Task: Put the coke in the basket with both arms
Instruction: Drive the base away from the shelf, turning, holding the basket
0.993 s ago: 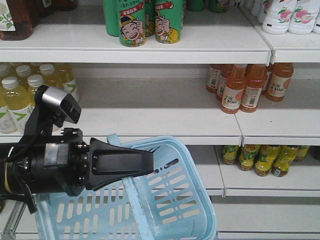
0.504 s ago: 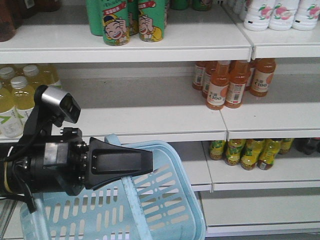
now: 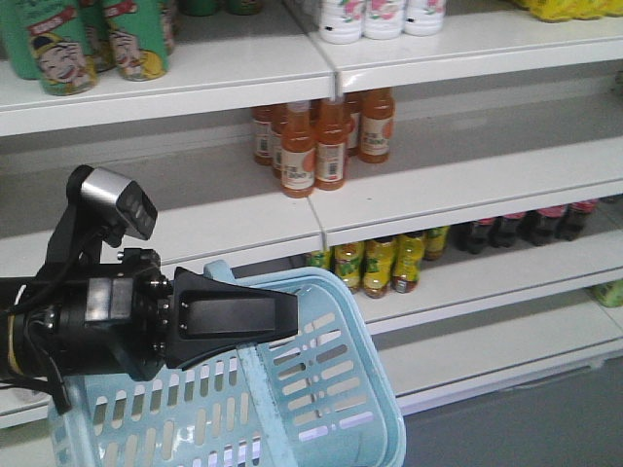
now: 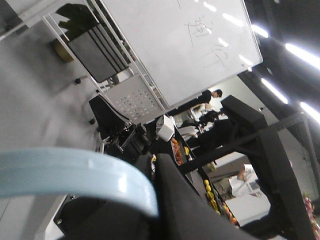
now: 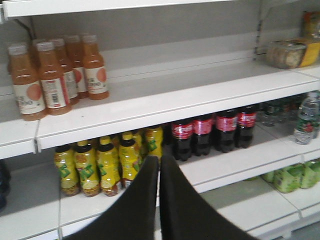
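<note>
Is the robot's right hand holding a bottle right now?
No; the right hand has its two fingers closed against each other with nothing between them, and the cola bottles stand on the shelf.

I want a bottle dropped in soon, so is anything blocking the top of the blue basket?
Yes. The left gripper lies across the open top of the basket, shut on its handle, and covers much of the opening. Only the parts beyond the gripper's tip and below the gripper in the picture look free.
</note>
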You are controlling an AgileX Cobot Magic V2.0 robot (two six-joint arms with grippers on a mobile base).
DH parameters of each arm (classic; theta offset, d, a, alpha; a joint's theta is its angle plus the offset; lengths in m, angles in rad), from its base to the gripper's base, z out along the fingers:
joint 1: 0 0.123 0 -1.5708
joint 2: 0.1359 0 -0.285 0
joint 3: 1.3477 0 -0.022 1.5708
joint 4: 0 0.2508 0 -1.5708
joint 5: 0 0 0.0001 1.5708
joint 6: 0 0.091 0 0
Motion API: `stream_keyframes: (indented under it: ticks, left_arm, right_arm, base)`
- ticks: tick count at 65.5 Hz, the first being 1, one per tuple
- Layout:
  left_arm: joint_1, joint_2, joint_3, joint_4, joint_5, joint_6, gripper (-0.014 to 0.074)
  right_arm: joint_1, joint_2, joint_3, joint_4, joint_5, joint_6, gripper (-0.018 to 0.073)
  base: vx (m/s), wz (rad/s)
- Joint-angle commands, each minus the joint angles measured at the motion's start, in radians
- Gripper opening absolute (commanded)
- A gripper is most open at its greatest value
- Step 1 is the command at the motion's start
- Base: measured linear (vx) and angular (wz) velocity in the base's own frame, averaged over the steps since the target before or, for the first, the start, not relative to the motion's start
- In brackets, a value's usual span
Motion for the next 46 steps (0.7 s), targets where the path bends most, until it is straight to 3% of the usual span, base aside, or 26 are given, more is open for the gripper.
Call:
stream_keyframes:
  ticks: [1,46]
  left_arm:
    - [-0.004,-0.025,-0.023,-0.082,-0.195,0.004,-0.0006]
    - [-0.004,-0.025,-0.023,-0.082,-0.195,0.004,-0.0006]
  right_arm:
    - [-0.006,-0.013,0.006,-0.012,-0.069,-0.007,-0.0006]
    - [-0.006,-0.013,0.006,-0.012,-0.069,-0.007,-0.0006]
  base:
    - [-0.06,-0.62]
    - [-0.07,-0.58]
